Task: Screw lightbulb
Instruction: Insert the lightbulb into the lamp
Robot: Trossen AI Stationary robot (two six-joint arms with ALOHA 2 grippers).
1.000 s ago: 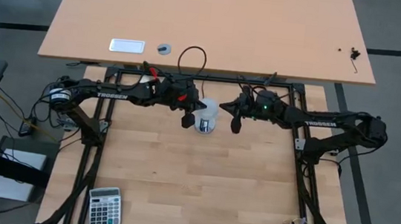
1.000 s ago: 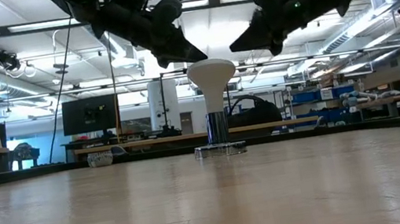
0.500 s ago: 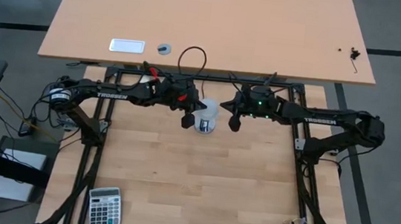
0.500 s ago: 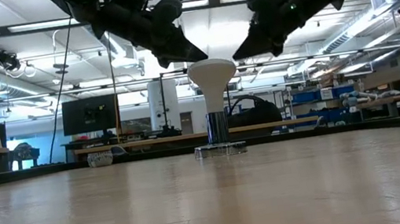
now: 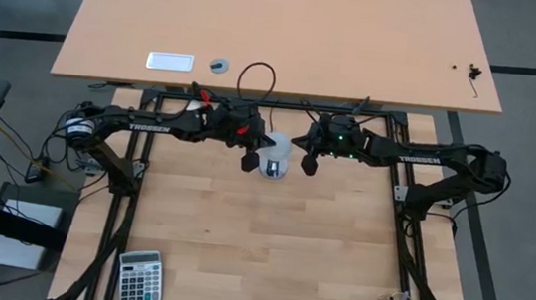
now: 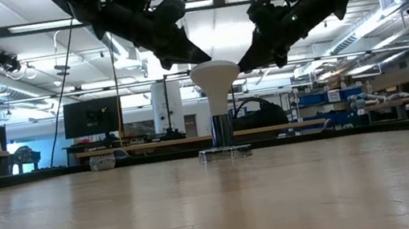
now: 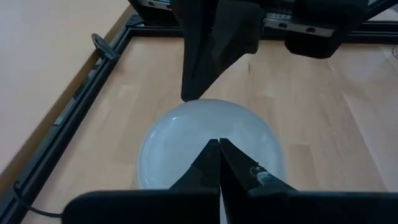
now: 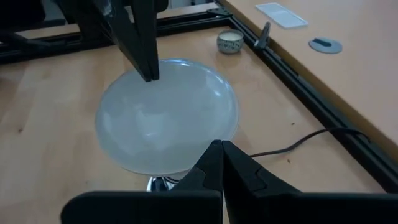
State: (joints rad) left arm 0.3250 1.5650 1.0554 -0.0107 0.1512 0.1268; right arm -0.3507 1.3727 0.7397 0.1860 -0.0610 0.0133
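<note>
Bulb point(image 6: 216, 80): white, wide dome up, upright in socket point(image 6: 225, 151). Left pincer point(image 6: 200, 57) and right pincer point(image 6: 247, 64) closed, flanking dome.

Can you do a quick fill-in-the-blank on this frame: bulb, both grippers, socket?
1. The lightbulb stands with its dome facing ____.
2. The left gripper and right gripper both have their fingers ____.
3. The bulb's narrow base sits in a round ____ socket on the table.
4. In the high view, the calculator lies near the table's front ____ corner.

Missing words: up; shut; silver; left
</note>
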